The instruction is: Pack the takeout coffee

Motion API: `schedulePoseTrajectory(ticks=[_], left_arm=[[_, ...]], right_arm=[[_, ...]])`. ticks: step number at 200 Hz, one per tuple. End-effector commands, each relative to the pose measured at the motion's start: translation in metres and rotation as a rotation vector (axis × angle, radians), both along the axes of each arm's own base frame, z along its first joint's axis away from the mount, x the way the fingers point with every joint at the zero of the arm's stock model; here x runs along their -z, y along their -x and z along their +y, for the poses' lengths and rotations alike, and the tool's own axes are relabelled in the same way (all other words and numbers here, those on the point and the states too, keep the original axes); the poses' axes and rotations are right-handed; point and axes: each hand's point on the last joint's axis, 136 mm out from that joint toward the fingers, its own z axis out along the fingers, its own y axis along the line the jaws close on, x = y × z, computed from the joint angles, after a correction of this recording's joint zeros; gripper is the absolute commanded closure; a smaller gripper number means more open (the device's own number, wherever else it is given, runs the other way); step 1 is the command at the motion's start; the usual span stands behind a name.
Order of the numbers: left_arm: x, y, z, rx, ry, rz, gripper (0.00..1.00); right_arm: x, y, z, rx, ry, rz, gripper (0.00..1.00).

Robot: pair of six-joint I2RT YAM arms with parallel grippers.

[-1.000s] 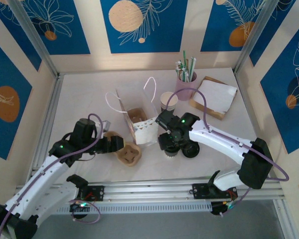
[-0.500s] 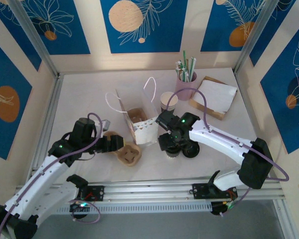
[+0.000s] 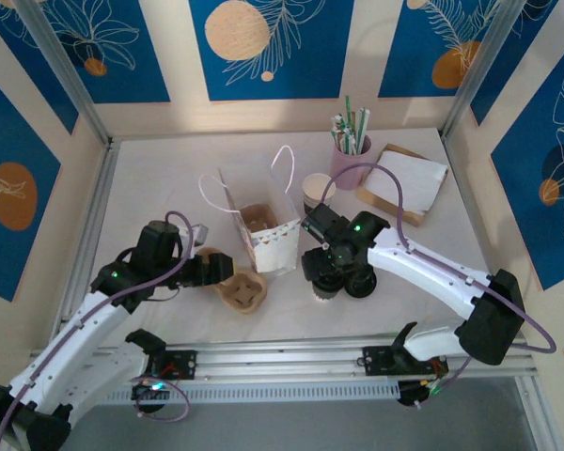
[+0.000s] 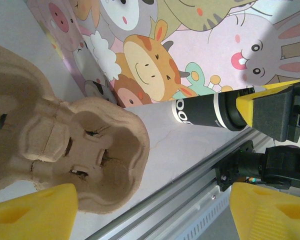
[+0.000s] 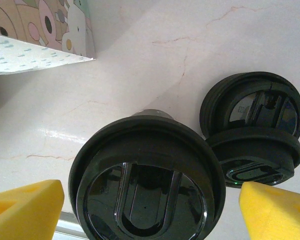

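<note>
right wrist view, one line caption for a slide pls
Open right gripper straddling the lidded takeout coffee, two loose black lids beside it, paper bag corner at upper left

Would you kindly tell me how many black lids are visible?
3: one capping the takeout coffee, two loose lids overlapping beside it; more may hide beneath.

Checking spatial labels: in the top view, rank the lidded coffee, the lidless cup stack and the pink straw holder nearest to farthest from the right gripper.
1. Lidded coffee, directly under the open jaws.
2. Lidless cup stack, behind it, right of the bag.
3. Pink straw holder, farthest back, to the right.
</note>
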Motion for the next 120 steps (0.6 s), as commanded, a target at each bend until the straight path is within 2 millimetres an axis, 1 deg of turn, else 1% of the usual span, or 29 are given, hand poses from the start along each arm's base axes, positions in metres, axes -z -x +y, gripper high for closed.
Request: schedulePoseTrajectory(ticks=[1,55,81,106,120], left_arm=[[-0.008,0.002,-0.001,0.012,0.001,-0.019,0.21],[-0.007,0.003,0.0,0.009,0.001,-0.016,0.21],[-0.006,0.004,0.0,0.009,0.001,-0.017,0.21],[-0.006,0.004,0.0,0.008,0.001,-0.014,0.21],[-0.006,0.003,-0.001,0.01,0.002,-0.016,0.21]], right_arm=[[0.003,0.008,-0.001,0.01,0.005,0.043,0.11],[0.012,0.011,-0.003,0.016,0.041,0.072,0.1],[0.015,0.013,-0.003,0.015,0.045,0.087,0.11],[0.016,0.016,-0.003,0.016,0.05,0.102,0.16],[0.017,0.017,-0.003,0.019,0.054,0.112,0.16]])
